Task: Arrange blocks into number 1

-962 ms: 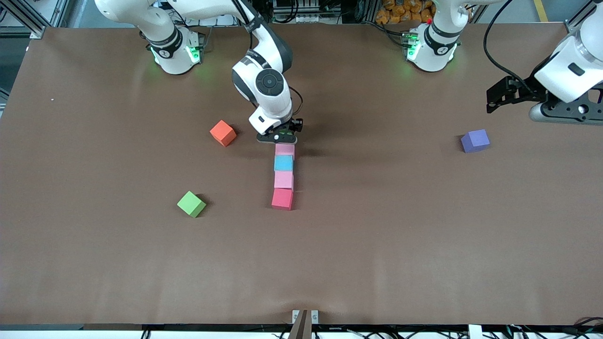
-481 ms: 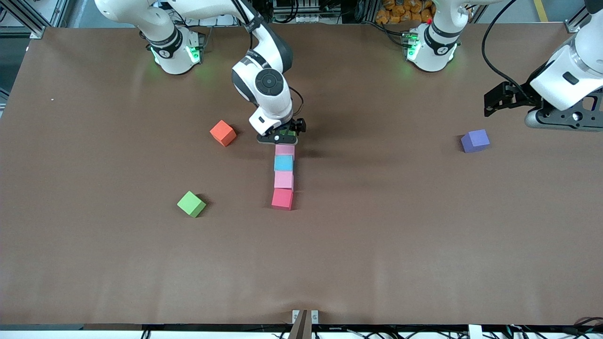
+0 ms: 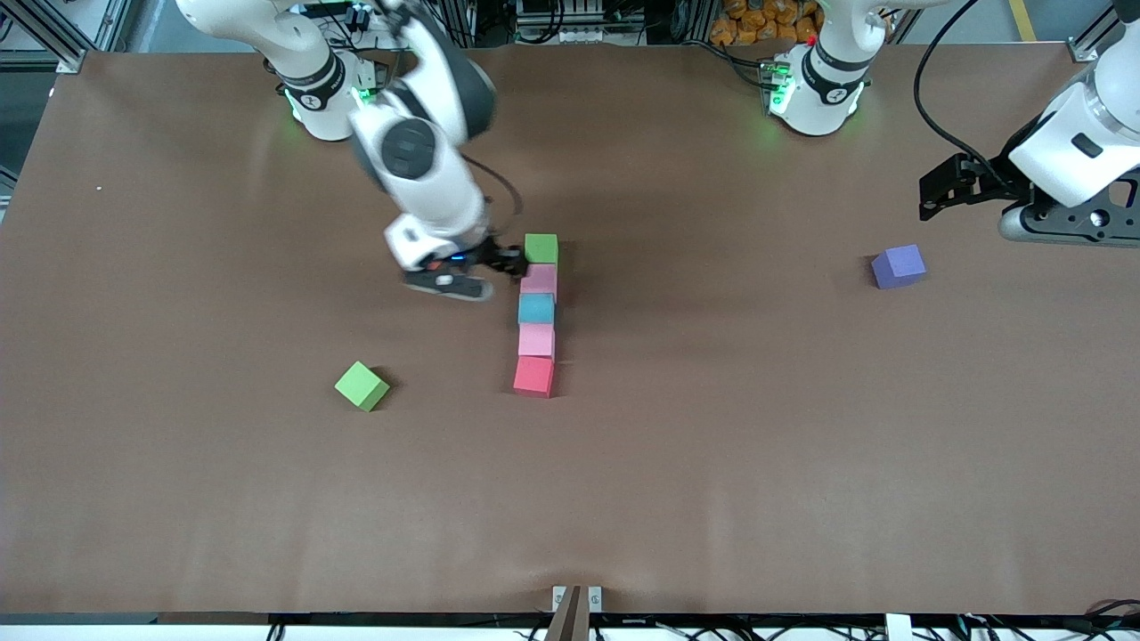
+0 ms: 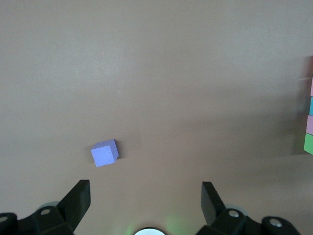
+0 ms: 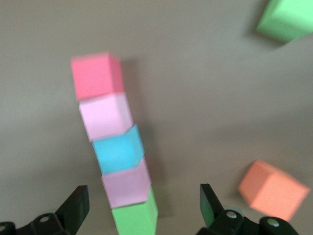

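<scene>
Five blocks form a column: green block [image 3: 541,248] farthest from the front camera, then light pink [image 3: 539,279], sky blue [image 3: 536,308], light pink [image 3: 537,339] and crimson [image 3: 533,376]. My right gripper [image 3: 499,261] is moving open, high above the table and well to the side of the column's green block [image 5: 134,218], holding nothing. The orange block [image 5: 273,190] lies close by; the right arm hides it in the front view. A second green block [image 3: 362,385] lies loose toward the right arm's end. The purple block [image 3: 899,266] sits near my left gripper [image 3: 935,191], which is open [image 4: 145,198] and empty.
Brown table mat [image 3: 712,463] covers the whole surface. The left arm waits over its own end of the table, above the purple block [image 4: 104,152].
The right gripper has let go of the green block at the column's far end and swung toward the right arm's end, covering the orange block in the front view. The left arm barely shifted.
</scene>
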{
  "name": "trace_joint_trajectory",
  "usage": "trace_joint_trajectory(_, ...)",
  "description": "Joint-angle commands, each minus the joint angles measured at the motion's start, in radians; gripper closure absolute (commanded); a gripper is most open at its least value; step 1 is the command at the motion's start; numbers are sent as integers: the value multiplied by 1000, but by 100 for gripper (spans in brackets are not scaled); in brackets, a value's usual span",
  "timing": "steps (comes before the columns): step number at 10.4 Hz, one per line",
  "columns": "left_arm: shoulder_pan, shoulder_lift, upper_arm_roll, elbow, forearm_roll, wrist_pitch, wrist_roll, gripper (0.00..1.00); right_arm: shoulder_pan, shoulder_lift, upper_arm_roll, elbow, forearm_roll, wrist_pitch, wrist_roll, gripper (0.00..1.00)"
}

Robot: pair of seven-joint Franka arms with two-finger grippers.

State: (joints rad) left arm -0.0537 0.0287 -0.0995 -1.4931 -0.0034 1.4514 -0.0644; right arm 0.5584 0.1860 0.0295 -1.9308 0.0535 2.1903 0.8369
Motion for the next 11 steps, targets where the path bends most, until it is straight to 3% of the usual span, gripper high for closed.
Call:
trace_joint_trajectory(1, 0, 2, 3, 19, 2, -19, 25, 0, -238, -103, 175, -27, -125, -39, 2, 0)
trace_joint_trajectory(2, -3, 4, 3, 19, 16, -19, 25, 0, -341, -130, 229, -7, -139, -64, -34, 0)
trace_joint_trajectory(5, 5, 2, 3, 22, 36, 15, 25, 0, -449, -146, 199, 143, -139, -213, -276, 0)
trace_joint_trajectory(7, 9, -1, 7, 24, 36, 63, 12, 0, -454, -138, 55, 229, -127, -280, -579, 0)
trace_joint_trajectory(11, 9, -9, 3, 22, 34, 69, 6, 0, -489, -125, -68, 348, -113, -416, -832, 0)
